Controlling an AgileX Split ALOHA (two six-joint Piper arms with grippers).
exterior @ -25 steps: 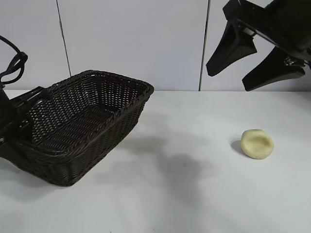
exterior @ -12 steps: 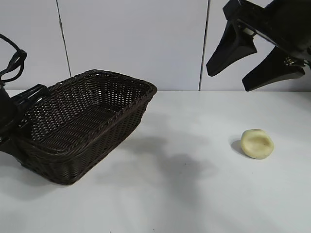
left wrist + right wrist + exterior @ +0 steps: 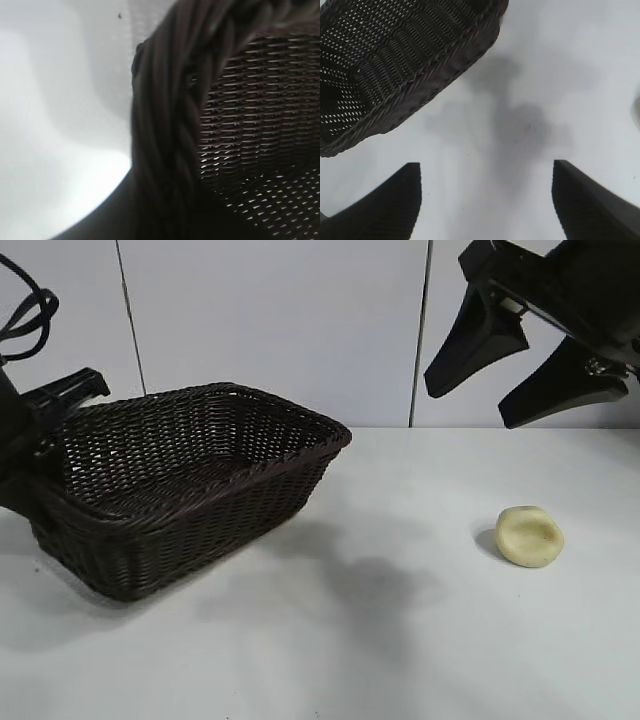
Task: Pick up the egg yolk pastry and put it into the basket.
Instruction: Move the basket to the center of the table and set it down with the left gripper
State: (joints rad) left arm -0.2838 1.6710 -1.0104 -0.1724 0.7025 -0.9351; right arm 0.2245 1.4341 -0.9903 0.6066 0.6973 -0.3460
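Jaws of the left gripper (image 3: 40, 455) are clamped on the braided rim at the basket's (image 3: 200, 490) left end; that end of the basket is raised off the table (image 3: 400, 640), so it sits tilted. Jaws of the right gripper (image 3: 520, 365) stand wide apart, gripping nothing, hovering high above the table's right side. Below it, the egg yolk pastry (image 3: 529, 536) lies on the table, dent upward, well apart from the basket. In the right wrist view, both fingers (image 3: 385, 205) frame bare table beside the basket.
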